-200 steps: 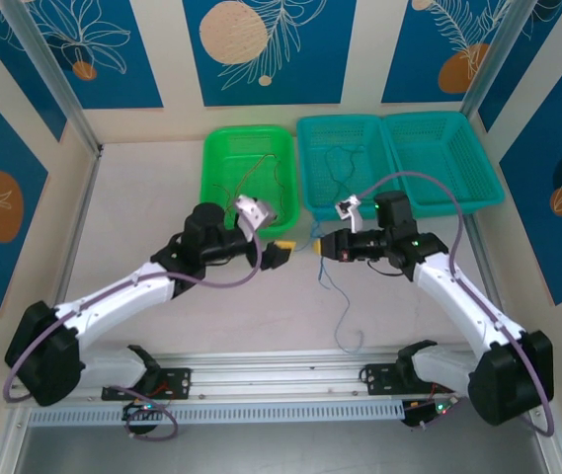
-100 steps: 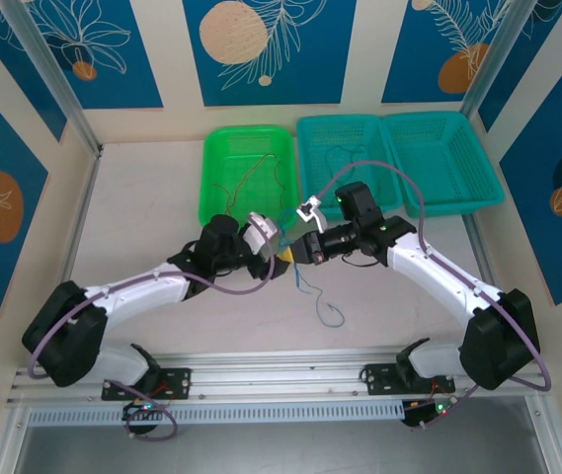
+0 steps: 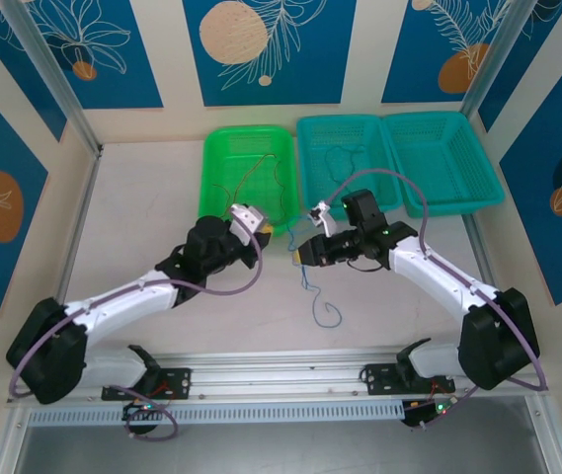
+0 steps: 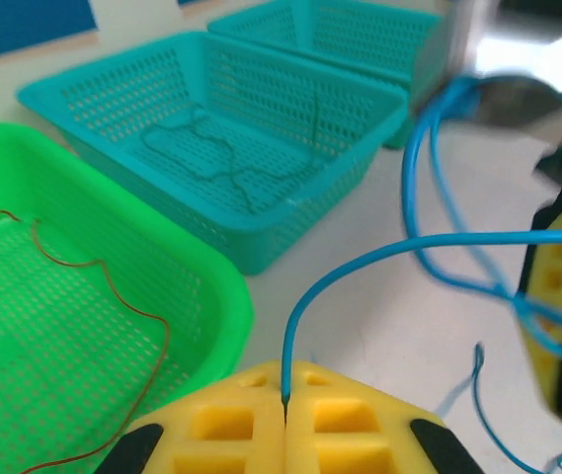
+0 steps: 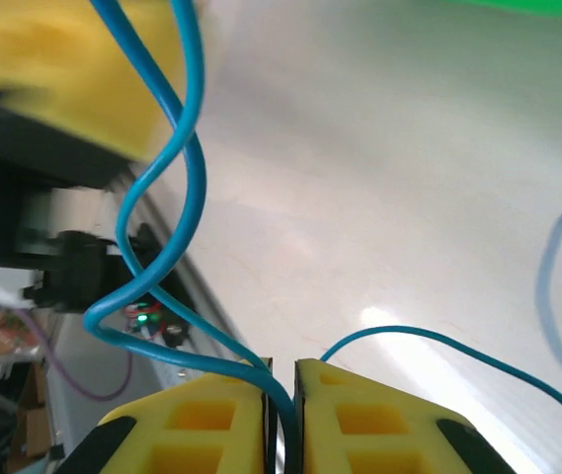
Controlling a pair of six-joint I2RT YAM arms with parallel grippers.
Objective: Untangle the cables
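A blue cable (image 3: pixel 321 302) runs between both grippers and trails in loops on the table. My left gripper (image 3: pixel 268 231) is shut on one end of the blue cable (image 4: pixel 360 261), pinched at the tips (image 4: pixel 284 400). Just to its right, my right gripper (image 3: pixel 301 255) is slightly open around the blue cable (image 5: pixel 176 148), whose strands twist above the fingertips (image 5: pixel 282 393). A red-brown cable (image 4: pixel 113 286) lies in the green basket (image 3: pixel 217 158). A teal-green cable (image 4: pixel 223 170) lies in the nearer teal basket (image 3: pixel 312 138).
A second teal basket (image 3: pixel 478 168) stands at the far right. The three baskets line the back of the table. An aluminium rail (image 3: pixel 281 380) runs along the near edge. Framed walls close in both sides.
From a short way apart the grippers met half a second ago. The left one has since drawn back towards the green basket, stretching a short span of blue cable between them.
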